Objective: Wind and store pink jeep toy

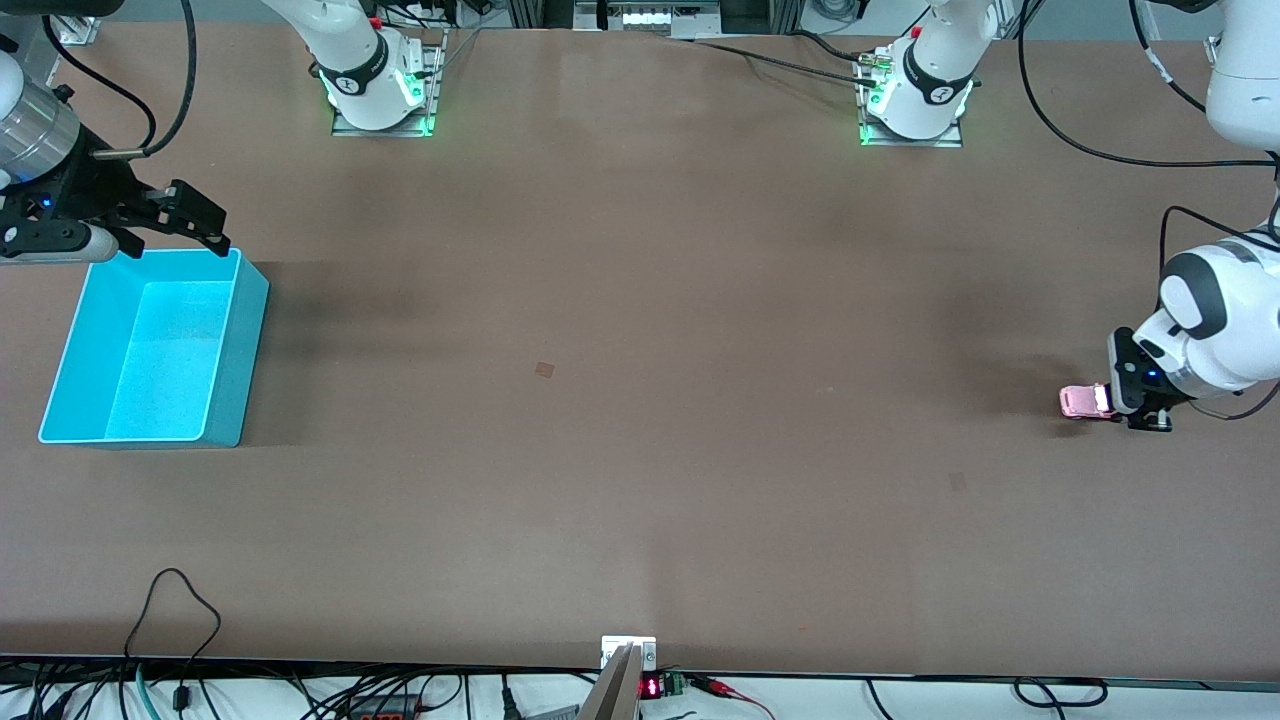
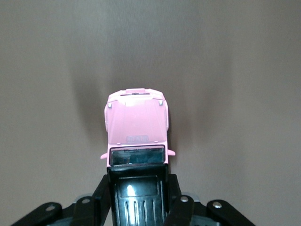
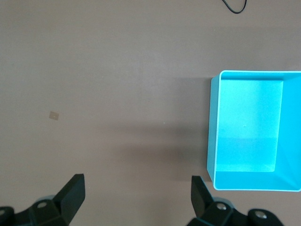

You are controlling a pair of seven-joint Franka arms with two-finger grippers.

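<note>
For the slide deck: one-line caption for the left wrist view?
Left end effector shut on the pink jeep toy at its black roof, over bare brown table.

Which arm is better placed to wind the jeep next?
Left: its gripper is shut on the pink jeep toy at the table. The right gripper waits open by the cyan bin.

The pink jeep toy's [image 2: 137, 129] rear is hidden between the left gripper's [image 2: 137, 195] fingers (wheels unseen too); the cyan bin [image 3: 214, 141] is cut off at the right wrist view's edge.
</note>
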